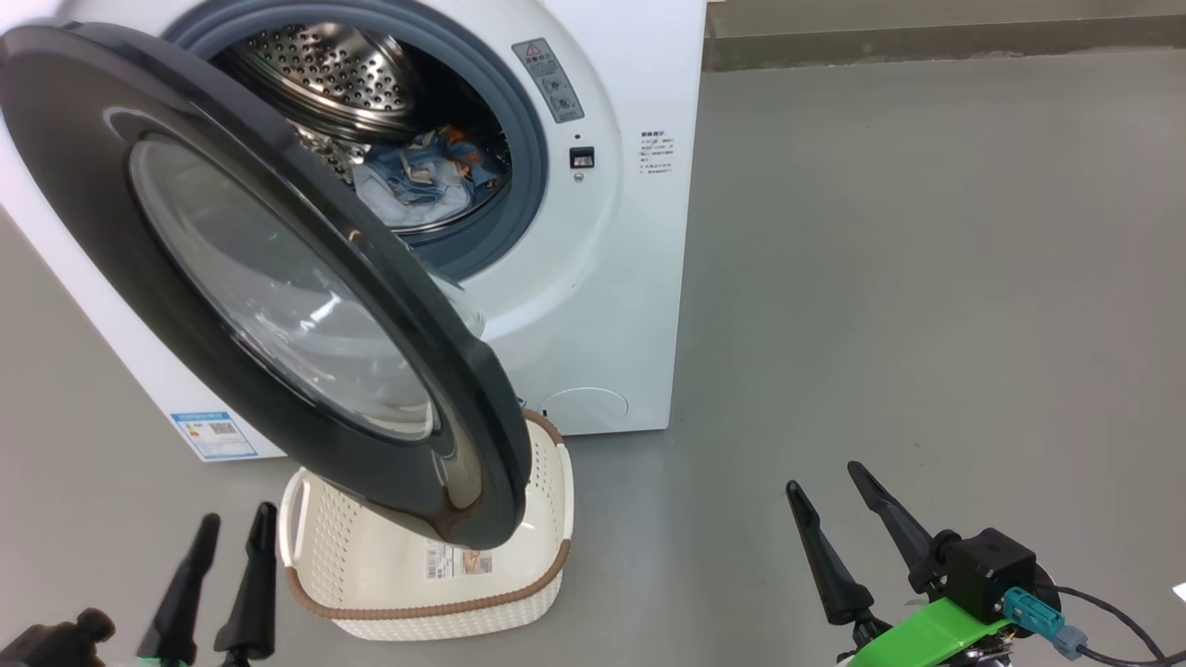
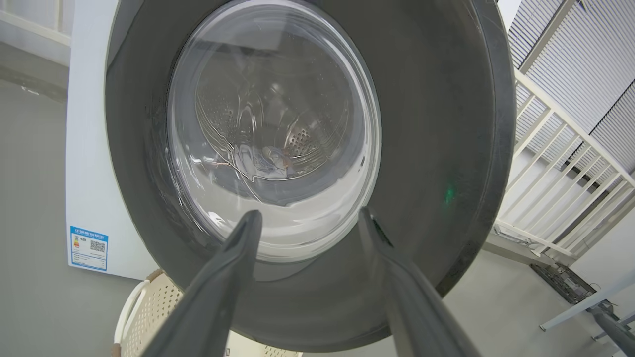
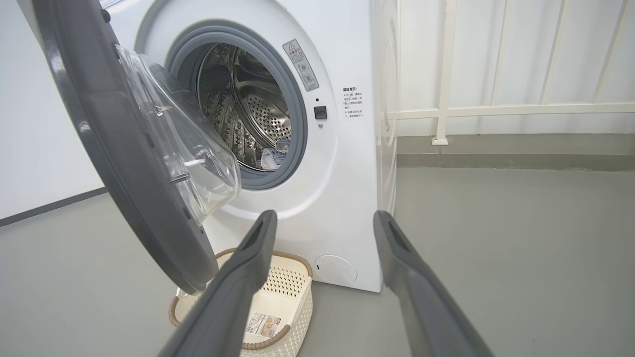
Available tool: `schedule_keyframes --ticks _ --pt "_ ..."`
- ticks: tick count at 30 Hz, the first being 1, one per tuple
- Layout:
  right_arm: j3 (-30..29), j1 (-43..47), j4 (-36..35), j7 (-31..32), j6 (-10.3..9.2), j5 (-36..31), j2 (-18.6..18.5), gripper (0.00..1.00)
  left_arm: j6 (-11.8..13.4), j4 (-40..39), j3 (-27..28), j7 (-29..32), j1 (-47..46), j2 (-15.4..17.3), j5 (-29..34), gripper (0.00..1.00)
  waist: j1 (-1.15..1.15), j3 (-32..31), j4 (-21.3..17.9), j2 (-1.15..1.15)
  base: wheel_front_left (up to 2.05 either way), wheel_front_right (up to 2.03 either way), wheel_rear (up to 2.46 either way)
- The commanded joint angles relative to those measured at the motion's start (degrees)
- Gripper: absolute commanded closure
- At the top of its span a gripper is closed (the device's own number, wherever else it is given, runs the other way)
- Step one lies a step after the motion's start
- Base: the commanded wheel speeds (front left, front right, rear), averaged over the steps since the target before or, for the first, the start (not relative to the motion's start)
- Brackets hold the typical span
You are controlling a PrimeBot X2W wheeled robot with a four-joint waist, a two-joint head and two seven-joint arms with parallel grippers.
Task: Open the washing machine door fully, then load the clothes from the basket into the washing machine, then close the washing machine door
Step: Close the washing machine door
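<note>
Left gripper [image 1: 240, 514] and right gripper [image 1: 824, 476] hang open, empty; the door [image 1: 269, 278] looks rigid, hinged, glossy-slick, so push its black rim [image 1: 496, 445], not the glass [image 1: 315, 352]

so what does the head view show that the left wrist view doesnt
Head view, not the left wrist view: the right gripper, open; the grey-blue seal; and the inside of the basket, with no clothes in the part that shows.

Left wrist view, not the head view: a white railing and a slatted wall to the door's right.

Both: the washing machine door, swung open; the left gripper, open; the blue label; part of the basket; and the clothes, seen through the door glass in the wrist view.
</note>
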Motion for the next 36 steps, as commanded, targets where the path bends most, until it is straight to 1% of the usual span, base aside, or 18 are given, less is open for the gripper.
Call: schedule_keyframes --ticks 1,5,10,18,26,36 --pt "1.19 -0.36 -1.59 -0.7 0.09 -0.16 -0.04 0.0 -0.23 -0.94 3.74 -0.68 -1.44 0.4 3.16 0.0 0.0 0.01 0.04 0.0 0.0 0.0 0.0" --pt "1.21 -0.32 -1.64 -0.7 0.09 -0.22 -0.07 0.0 -0.23 -1.2 6.32 -0.69 -0.49 -0.84 12.84 0.0 0.0 -0.04 0.07 0.0 0.0 0.0 0.0" --pt "1.16 -0.35 -1.67 -0.7 0.09 -0.27 -0.1 0.0 -0.23 -1.9 8.9 -0.69 1.12 -2.42 22.62 0.0 0.0 0.01 0.1 0.0 0.0 0.0 0.0" --pt "1.18 -0.41 -1.64 -0.7 0.09 -0.28 -0.24 0.0 -0.23 -3.34 12.79 -0.69 3.32 -5.73 33.85 0.0 0.0 0.14 0.12 0.0 0.0 0.0 0.0" --pt "1.12 -0.38 -1.63 -0.7 0.09 -0.34 -0.26 0.0 -0.23 -3.93 14.92 -0.7 4.52 -8.16 37.83 0.0 0.0 0.13 0.03 0.0 0.0 0.0 0.0" --pt "0.94 -0.38 -1.62 -0.7 0.09 -0.5 -0.19 0.0 -0.23 -4.5 15.89 -0.7 4.67 -8.94 39.11 0.0 0.0 0.28 -0.04 0.0 0.0 0.0 0.0"
